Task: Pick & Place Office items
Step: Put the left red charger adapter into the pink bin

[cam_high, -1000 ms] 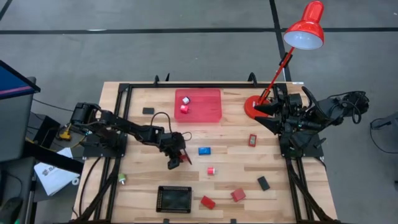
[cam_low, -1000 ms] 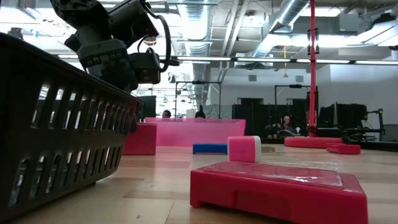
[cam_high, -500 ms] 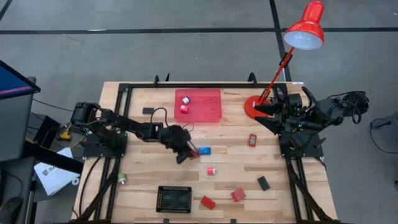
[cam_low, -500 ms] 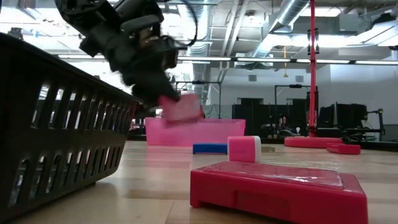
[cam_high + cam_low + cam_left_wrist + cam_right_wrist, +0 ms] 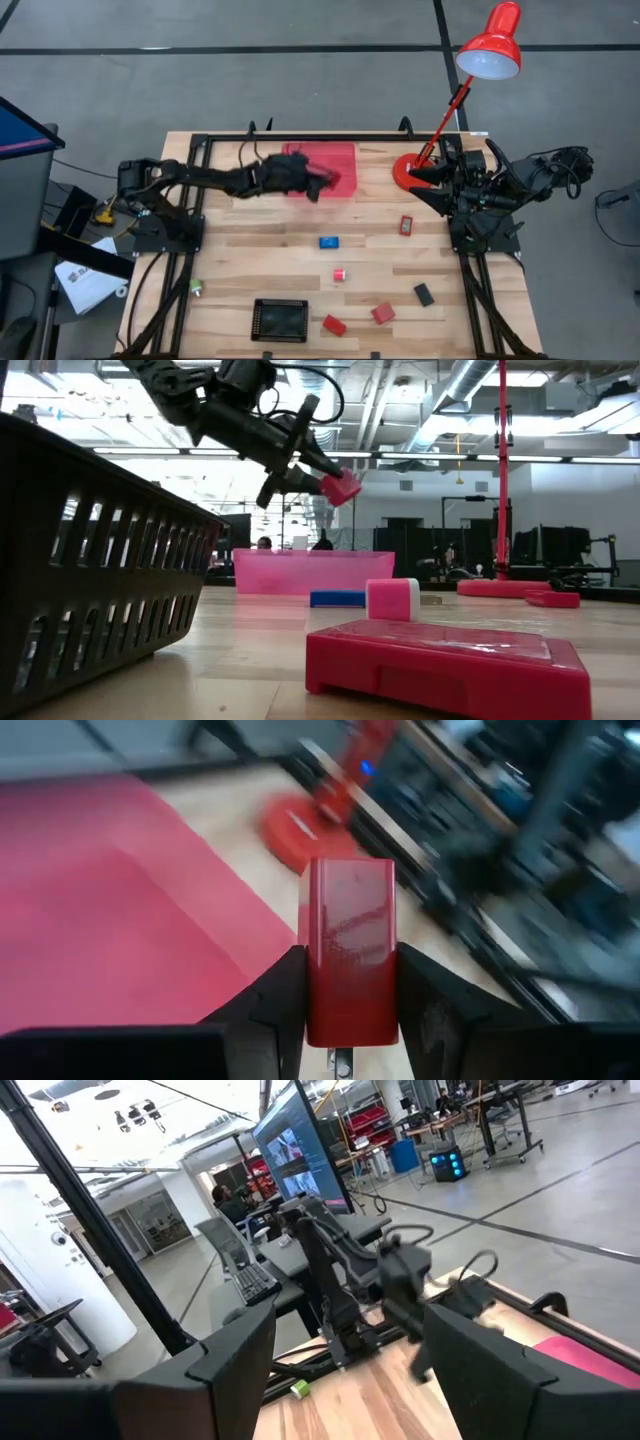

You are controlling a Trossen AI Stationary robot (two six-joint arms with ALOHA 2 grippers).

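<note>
My left gripper (image 5: 322,186) hangs over the flat red tray (image 5: 340,160) at the table's far side, shut on a red block (image 5: 342,487), which also shows in the left wrist view (image 5: 348,945). Other office items lie on the wood: a blue block (image 5: 328,241), a small red-and-white piece (image 5: 341,275), two red blocks (image 5: 334,324) (image 5: 383,313) and a black rectangle (image 5: 424,294). My right gripper (image 5: 345,1320) waits raised at the table's right edge, open, with nothing between its fingers. My left gripper pinches the red block's two long sides (image 5: 312,990) between its two fingers (image 5: 275,1005). The fingers reach in from the table's left, slanting a little down, and lie along the block. The block's free end (image 5: 350,484) sticks out past the fingertips, lifted clear above the tray.
A red desk lamp stands with its base (image 5: 410,172) at the far right, right of the tray. A black basket (image 5: 280,320) sits at the near edge. A black rectangle (image 5: 238,178) lies left of the tray, a red piece (image 5: 406,225) toward the right.
My left gripper has taken the red block up from the table's middle, lifted it clear and carried it toward the far edge, over the red tray. It has tipped from pointing down to nearly level.
</note>
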